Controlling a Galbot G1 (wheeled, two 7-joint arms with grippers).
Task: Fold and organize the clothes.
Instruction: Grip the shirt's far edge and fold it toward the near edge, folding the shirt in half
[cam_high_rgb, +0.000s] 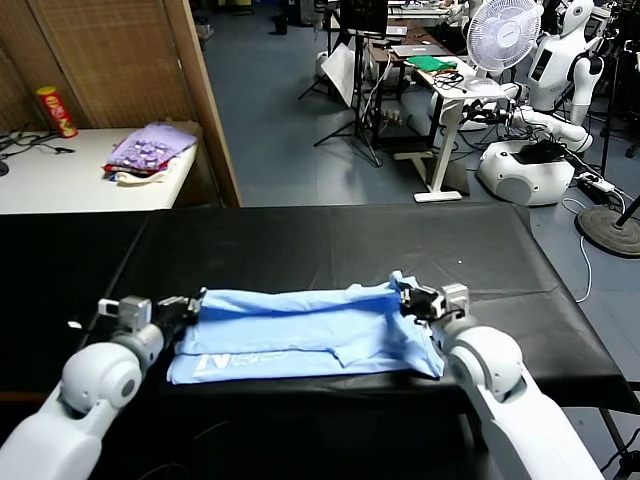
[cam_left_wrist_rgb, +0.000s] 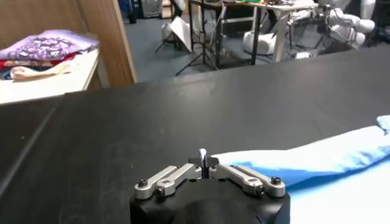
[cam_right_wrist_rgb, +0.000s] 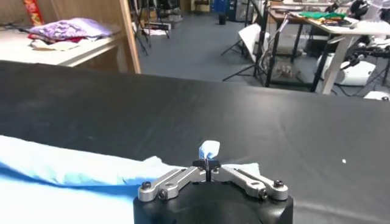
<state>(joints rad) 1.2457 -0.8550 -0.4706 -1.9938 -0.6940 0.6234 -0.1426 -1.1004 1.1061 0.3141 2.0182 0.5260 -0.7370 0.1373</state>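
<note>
Black cloth covers the table (cam_high_rgb: 330, 240); at lower centre lies the T-shirt (cam_high_rgb: 300, 335), partly folded. The left gripper (cam_high_rgb: 196, 304) and right gripper (cam_high_rgb: 408, 298) each pinch a thin bit of its far edge. Either slim hold might slip, dropping that corner and skewing the fold.

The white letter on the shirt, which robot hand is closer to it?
Left. The left gripper pinches the shirt's edge at the same end as the letter; the right gripper pinches the far end.
</note>
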